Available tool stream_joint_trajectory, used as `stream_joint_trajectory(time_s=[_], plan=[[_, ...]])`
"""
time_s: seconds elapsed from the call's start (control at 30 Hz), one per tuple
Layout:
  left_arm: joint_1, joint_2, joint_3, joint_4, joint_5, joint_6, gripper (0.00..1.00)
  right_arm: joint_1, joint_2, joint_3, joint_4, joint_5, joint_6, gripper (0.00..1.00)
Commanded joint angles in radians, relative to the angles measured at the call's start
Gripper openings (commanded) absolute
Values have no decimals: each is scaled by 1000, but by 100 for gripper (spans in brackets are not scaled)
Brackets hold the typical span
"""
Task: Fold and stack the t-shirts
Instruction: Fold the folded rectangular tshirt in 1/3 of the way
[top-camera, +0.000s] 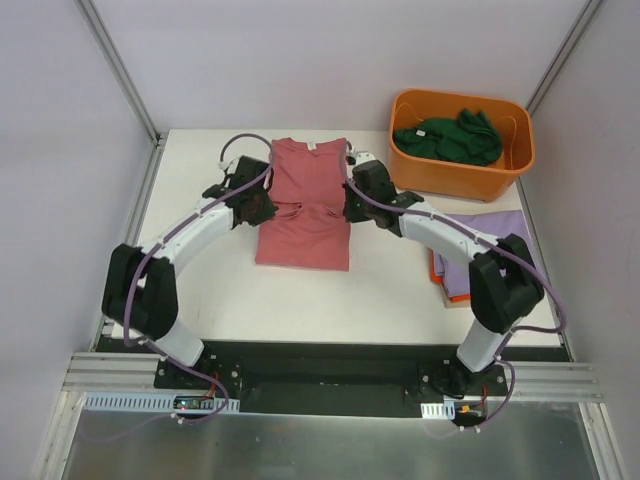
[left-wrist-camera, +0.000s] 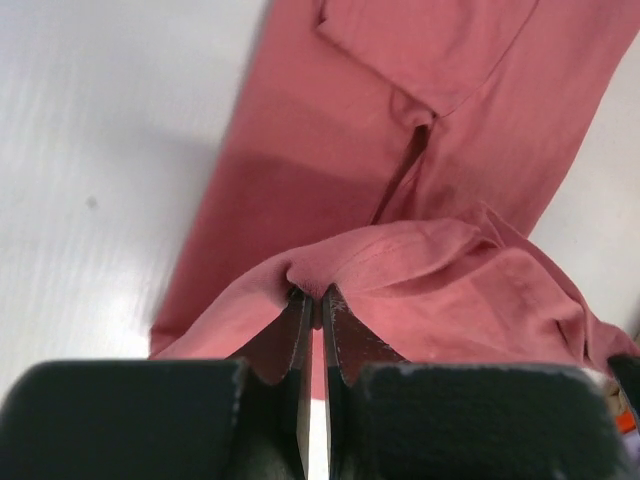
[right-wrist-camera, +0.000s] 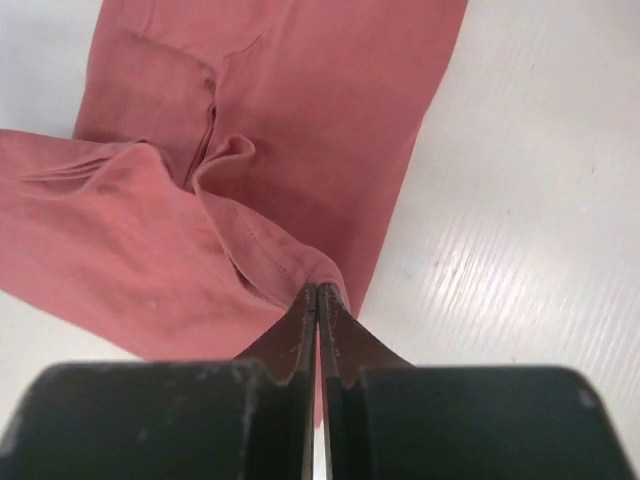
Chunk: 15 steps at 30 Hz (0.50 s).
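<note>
The dusty red-pink t-shirt (top-camera: 305, 205) lies lengthwise in the middle of the table, sleeves folded in, collar at the far end. My left gripper (top-camera: 262, 205) is shut on its left edge; in the left wrist view the cloth (left-wrist-camera: 400, 270) bunches at the fingertips (left-wrist-camera: 300, 310). My right gripper (top-camera: 350, 205) is shut on its right edge, and the right wrist view shows a fold of hem (right-wrist-camera: 260, 250) pinched in it. A lavender-purple t-shirt (top-camera: 485, 240) lies folded on an orange one (top-camera: 440, 270) at the right. A dark green t-shirt (top-camera: 450, 137) sits in the tub.
The orange plastic tub (top-camera: 465, 175) stands at the far right corner. The white table (top-camera: 300, 300) has bare surface in front of the red-pink shirt and to its left. Metal frame posts stand at the back corners.
</note>
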Motion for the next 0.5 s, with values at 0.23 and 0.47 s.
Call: stream_joint_trajectory(time_s=[0.23,0.47], plan=[[87,205,165,43,74,79,0,-114,202,194,52,-125,-55,0],[120,281,203,43,134,82,0,-138,280,222,101,-145,-55,0]])
